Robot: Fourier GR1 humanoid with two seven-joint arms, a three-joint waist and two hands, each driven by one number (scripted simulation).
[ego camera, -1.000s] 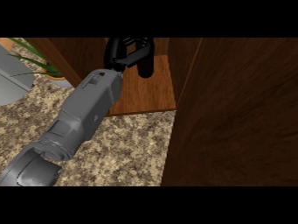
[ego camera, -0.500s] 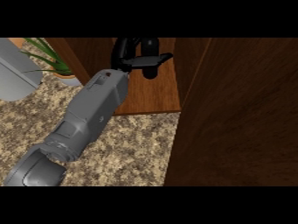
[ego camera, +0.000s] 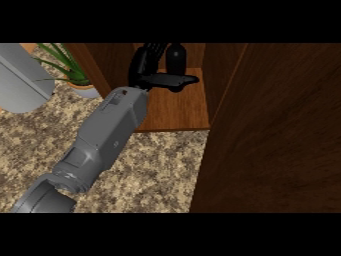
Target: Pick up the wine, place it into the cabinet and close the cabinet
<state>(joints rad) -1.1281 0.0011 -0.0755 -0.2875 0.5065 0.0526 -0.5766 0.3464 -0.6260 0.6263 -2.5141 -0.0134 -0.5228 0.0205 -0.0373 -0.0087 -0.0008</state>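
The wine bottle (ego camera: 175,56) is a dark shape standing on the wooden cabinet floor (ego camera: 177,112), near the back. My left hand (ego camera: 152,75) reaches into the cabinet just left of it. The fingers (ego camera: 146,54) point straight into the cabinet with a narrow gap between them and the bottle, and the thumb (ego camera: 179,80) stretches right, in front of the bottle's base. The hand is open and holds nothing. My grey forearm (ego camera: 106,135) runs up from the lower left. The right hand does not show.
The open dark-wood cabinet door (ego camera: 284,135) fills the right side. A potted green plant (ego camera: 73,75) and a large grey object (ego camera: 10,75) stand at the left on the speckled stone counter (ego camera: 154,170).
The hand has come lower in the view, toward the cabinet's front, and its thumb has spread to the right. The bottle now shows apart from the fingers. More of the plant shows.
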